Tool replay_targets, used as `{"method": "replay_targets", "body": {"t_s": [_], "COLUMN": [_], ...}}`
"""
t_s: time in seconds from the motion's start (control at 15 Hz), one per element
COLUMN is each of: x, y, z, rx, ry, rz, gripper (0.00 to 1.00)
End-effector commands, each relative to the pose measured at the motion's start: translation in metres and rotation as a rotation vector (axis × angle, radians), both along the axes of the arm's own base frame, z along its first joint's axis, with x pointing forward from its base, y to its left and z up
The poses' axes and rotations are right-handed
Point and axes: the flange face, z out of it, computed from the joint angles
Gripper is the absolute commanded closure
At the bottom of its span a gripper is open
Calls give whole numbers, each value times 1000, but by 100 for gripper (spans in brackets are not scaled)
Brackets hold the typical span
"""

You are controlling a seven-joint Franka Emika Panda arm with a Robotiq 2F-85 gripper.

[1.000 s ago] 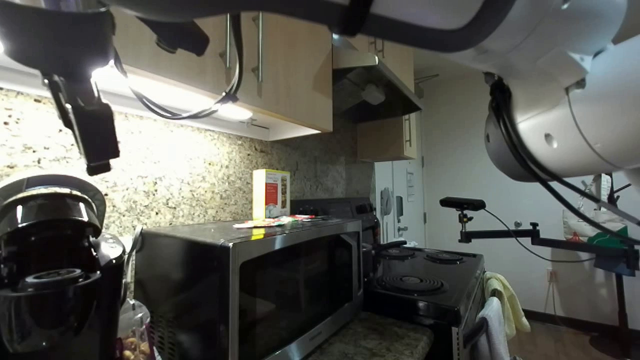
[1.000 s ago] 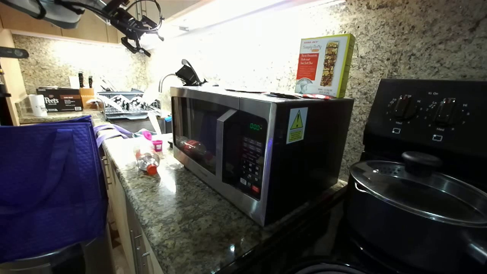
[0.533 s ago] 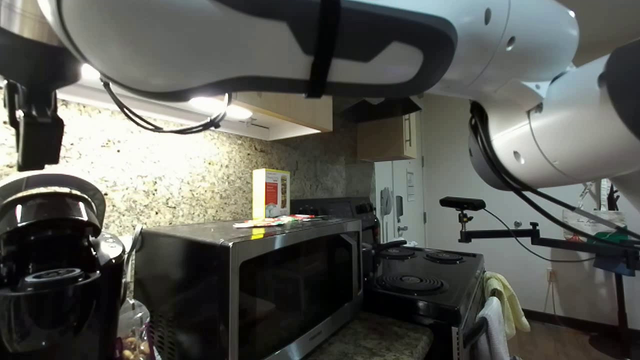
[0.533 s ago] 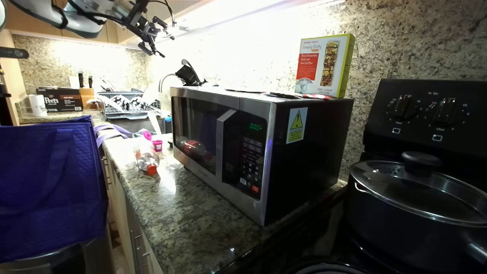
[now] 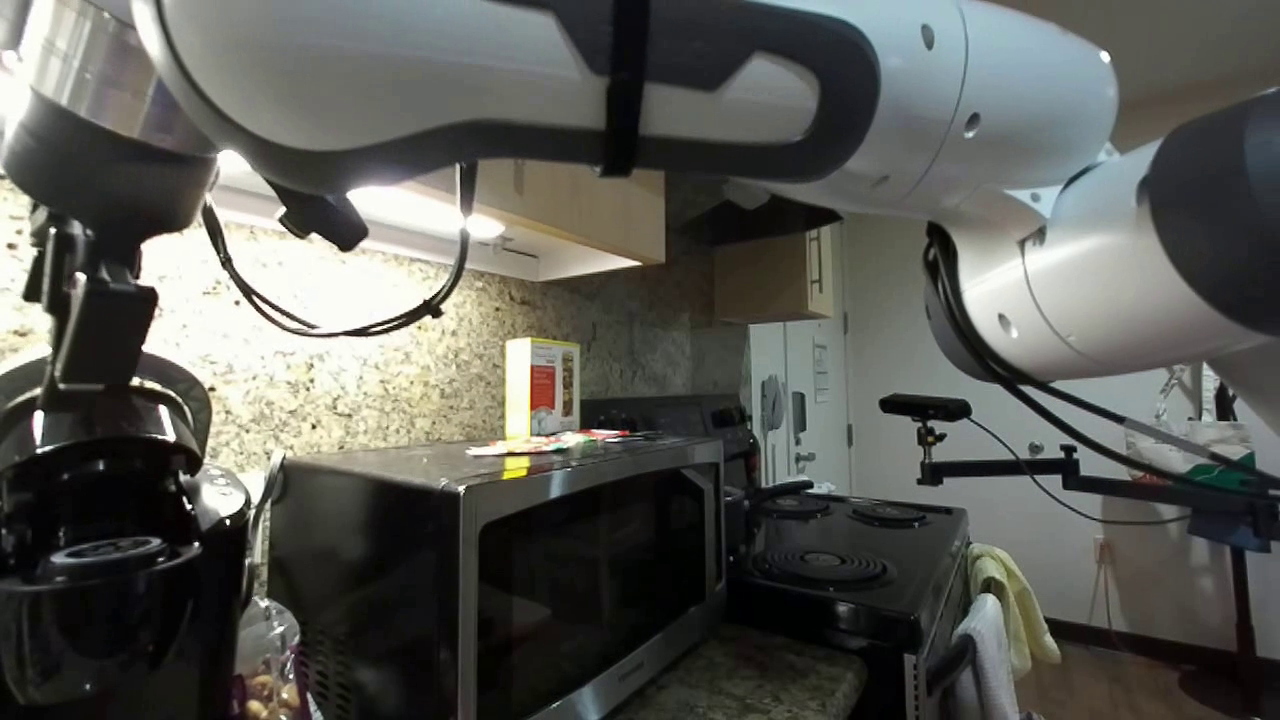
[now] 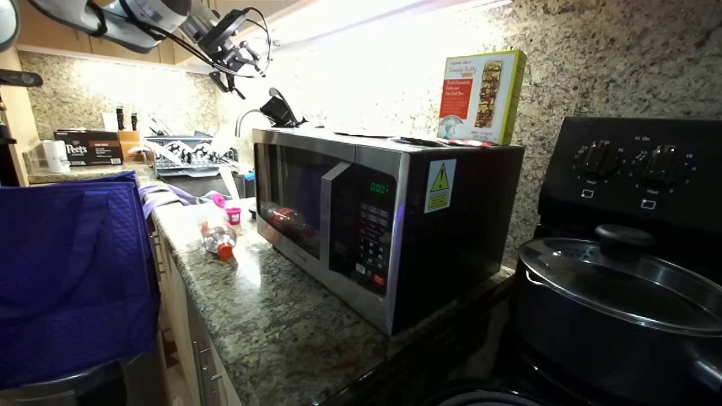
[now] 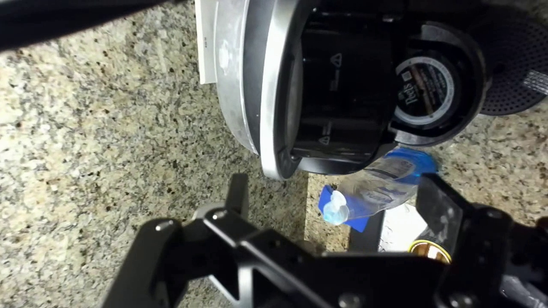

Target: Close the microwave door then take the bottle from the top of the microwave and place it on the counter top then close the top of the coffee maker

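Observation:
The microwave (image 5: 365, 560) (image 6: 451, 242) stands on the counter with its door (image 5: 590, 590) (image 6: 290, 197) shut in both exterior views. The bottle (image 6: 217, 234), clear with a reddish label and orange cap, lies on the counter top in front of the microwave. The black coffee maker (image 5: 95, 620) has its top (image 5: 100, 430) (image 6: 279, 110) raised. In the wrist view the raised top (image 7: 274, 94) has a silver rim, and a pod sits in the open holder (image 7: 426, 92). My gripper (image 5: 105, 370) (image 6: 232, 93) (image 7: 336, 192) is open and empty, close above the raised top; contact cannot be told.
A snack box (image 5: 542, 388) (image 6: 482, 98) and flat wrappers (image 5: 550, 442) lie on the microwave. A clear blue-bottomed bottle (image 7: 381, 188) stands beside the coffee maker. Upper cabinets (image 5: 590, 215) hang close to the arm. A lidded pot (image 6: 615, 316) is on the stove.
In an exterior view my gripper has swung left, then come slightly back right and down to the coffee maker's raised top. The upper arm has dropped into view. The bottle and microwave have not moved.

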Motion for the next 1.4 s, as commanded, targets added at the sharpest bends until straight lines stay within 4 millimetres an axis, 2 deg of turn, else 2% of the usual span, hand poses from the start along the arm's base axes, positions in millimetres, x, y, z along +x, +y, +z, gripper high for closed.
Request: {"method": "replay_targets", "body": {"t_s": [0.0,0.2,0.27,0.53,0.73,1.0,1.33], "x": [12,12,14,17,22,29,33], "y": [-14,-13,-19,-13,-17,-23,-19], "z": [-4,-16,-15,-20,-24,-29,-30], "rx": [-20,-152,-87,-102,-89,-116,-191], "ry": [65,71,62,55,54,30,-82], "rz": [82,24,31,58,65,36,32], "gripper": [0,0,0,0,0,0,0]}}
